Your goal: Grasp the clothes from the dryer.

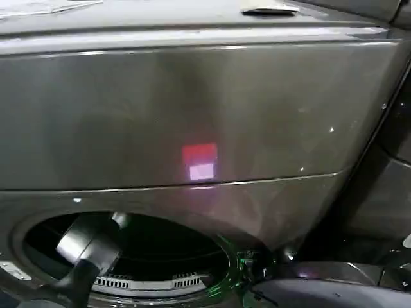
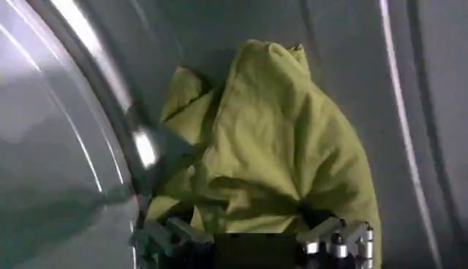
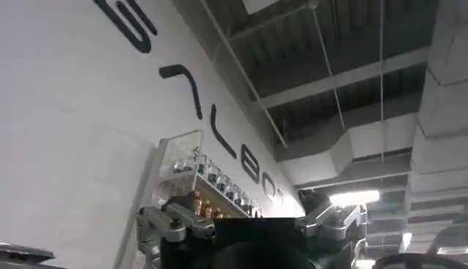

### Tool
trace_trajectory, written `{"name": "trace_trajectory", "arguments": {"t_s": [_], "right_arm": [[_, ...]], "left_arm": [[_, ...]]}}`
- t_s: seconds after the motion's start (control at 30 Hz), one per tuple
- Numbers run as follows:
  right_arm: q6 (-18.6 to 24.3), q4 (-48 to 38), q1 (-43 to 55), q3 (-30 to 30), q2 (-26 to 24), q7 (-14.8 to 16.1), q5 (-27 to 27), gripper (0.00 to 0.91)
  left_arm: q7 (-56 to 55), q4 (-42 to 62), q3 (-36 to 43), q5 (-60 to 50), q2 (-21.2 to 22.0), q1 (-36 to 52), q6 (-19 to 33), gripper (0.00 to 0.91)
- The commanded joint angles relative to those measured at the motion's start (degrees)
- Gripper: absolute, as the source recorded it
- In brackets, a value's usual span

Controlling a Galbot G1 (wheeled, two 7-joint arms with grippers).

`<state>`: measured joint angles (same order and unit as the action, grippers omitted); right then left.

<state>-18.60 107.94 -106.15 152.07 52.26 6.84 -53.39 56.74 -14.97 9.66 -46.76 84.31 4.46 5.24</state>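
Grey-bronze metal covered the front of the large front-loading dryer, with a small red light glowing above its round dark porthole. The left arm reached through that mouth into the drum. In the left wrist view, the left gripper sat inside the drum with its fingers spread apart, right against the near edge of the clothes, a small yellow-green bundle of soft crumpled cloth lying against the smooth grey drum wall. The jaws had not closed on the fabric. The right gripper was raised clear of the machine, fingers apart, pointing up toward a white wall with dark lettering and a ceiling of beams.
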Motion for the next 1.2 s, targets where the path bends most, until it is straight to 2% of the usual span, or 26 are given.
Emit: {"name": "trace_trajectory", "arguments": {"t_s": [0.03,0.37,0.5,0.8,0.83,1.0,1.2], "right_arm": [[0.06,-0.06,-0.09,0.12,-0.14,-0.05,0.02,0.907],[0.23,-0.13,0.1,-0.11,0.08,-0.03,0.04,0.907],[0.34,-0.18,-0.02,0.02,0.13,-0.08,0.04,0.907],[0.5,0.0,0.78,-1.0,0.17,-0.5,0.59,0.907],[0.66,-0.04,0.89,-1.12,0.26,-0.56,1.32,0.907],[1.65,0.19,0.68,-0.54,0.29,-0.7,1.64,0.907],[2.83,-0.31,-0.01,0.42,0.26,-0.5,2.09,0.907]], "left_arm": [[0.94,1.69,0.35,0.37,0.49,0.59,0.09,0.0],[-0.83,1.07,0.11,3.53,0.69,2.59,0.0,0.0],[-4.83,-3.08,-2.98,7.18,-0.04,0.66,-1.65,0.0],[-20.31,-24.28,-16.49,21.62,-5.13,-14.08,-10.77,0.0],[-23.72,-30.76,-18.3,25.84,-5.83,-17.01,-11.6,0.0],[-35.87,-45.25,-26.71,36.81,-5.25,-28.13,-14.19,0.0],[-51.04,-60.97,-32.23,44.17,-1.93,-40.6,-9.24,0.0]]}}
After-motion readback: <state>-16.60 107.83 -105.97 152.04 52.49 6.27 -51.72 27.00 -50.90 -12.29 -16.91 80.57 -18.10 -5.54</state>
